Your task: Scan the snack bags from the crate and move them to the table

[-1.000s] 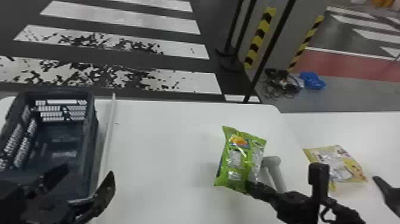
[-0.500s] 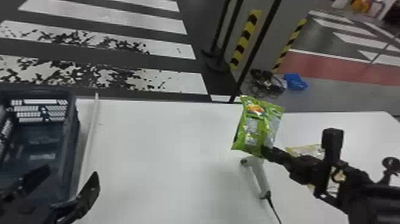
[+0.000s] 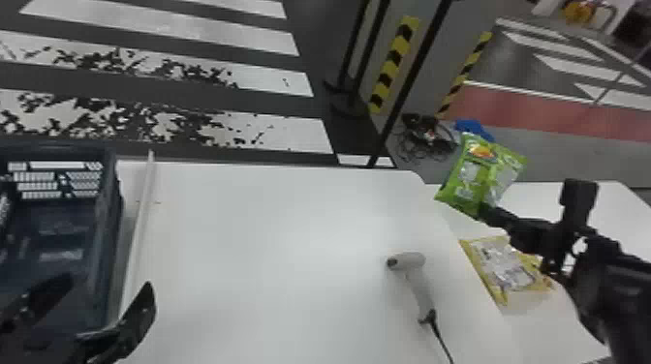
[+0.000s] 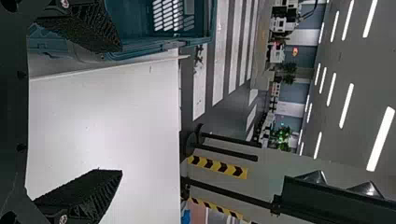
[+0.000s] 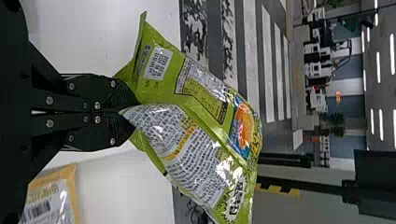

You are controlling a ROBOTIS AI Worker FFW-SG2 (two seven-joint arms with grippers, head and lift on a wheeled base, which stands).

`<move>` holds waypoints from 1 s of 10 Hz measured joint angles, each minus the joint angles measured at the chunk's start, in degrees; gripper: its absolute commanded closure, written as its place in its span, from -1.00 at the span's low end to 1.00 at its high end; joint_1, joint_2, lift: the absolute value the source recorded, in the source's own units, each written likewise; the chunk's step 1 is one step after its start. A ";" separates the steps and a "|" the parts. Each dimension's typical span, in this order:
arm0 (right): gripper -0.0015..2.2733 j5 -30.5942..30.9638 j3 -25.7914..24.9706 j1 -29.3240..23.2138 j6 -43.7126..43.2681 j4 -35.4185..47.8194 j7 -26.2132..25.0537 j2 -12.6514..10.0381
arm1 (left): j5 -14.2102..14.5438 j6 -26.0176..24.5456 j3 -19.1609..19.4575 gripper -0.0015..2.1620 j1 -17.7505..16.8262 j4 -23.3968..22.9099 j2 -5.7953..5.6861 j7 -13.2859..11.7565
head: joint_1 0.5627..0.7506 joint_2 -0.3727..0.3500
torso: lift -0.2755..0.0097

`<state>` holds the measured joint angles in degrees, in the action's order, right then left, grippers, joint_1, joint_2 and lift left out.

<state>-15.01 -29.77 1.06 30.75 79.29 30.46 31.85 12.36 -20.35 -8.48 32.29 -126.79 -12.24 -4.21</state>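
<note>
Right claw (image 5: 130, 112): clenched on one end of the green snack bag (image 3: 477, 179). The bag tilts up and away from the claw, held above the right-hand surface, with its printed back towards the wrist camera.

Below the right claw and a little nearer the robot, the yellow snack bag (image 3: 503, 266) lies flat on that surface. Left of the right claw and lower, the scanner (image 3: 417, 280) rests on the desk (image 3: 290, 232), untouched, its cord running towards the robot.

Left claw (image 4: 119, 109): fingers spread, nothing between them. It sits at the near part of the crate (image 3: 109, 218). Between that claw and the open desk runs a pale strip (image 3: 141, 218).

Step in hand, my judgement: transfer of the green bag to the put-down area. Whether its code has been read I cannot tell; the position past the scanner suggests that part is done.

Next move: I need to lower the right claw beside the yellow bag, avoid stacking, then release once the green bag has support. Risk: the loose end could fold or catch the yellow bag.
</note>
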 measured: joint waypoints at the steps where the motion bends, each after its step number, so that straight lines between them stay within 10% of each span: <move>1: 0.98 0.55 0.38 1.41 -2.33 -4.23 -2.39 1.08 | 0.08 -0.35 -0.33 -0.94 -0.41 0.38 -0.12 -0.01 | 0.41 -0.94 | 0.27; 8: 0.97 6.31 8.95 11.80 -6.33 -24.45 -17.82 2.67 | 0.29 0.45 -0.89 -0.94 -0.83 0.43 -0.12 -0.27 | 0.41 -0.94 | 0.27; 10: 0.34 5.98 9.23 11.94 -5.42 -25.49 -19.40 2.53 | 0.33 0.56 -0.92 -0.94 -0.80 0.26 -0.53 -0.34 | 0.41 -0.94 | 0.27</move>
<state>-9.04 -20.53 13.01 25.33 53.79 11.06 34.38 12.70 -19.79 -9.39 31.49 -126.53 -12.77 -4.55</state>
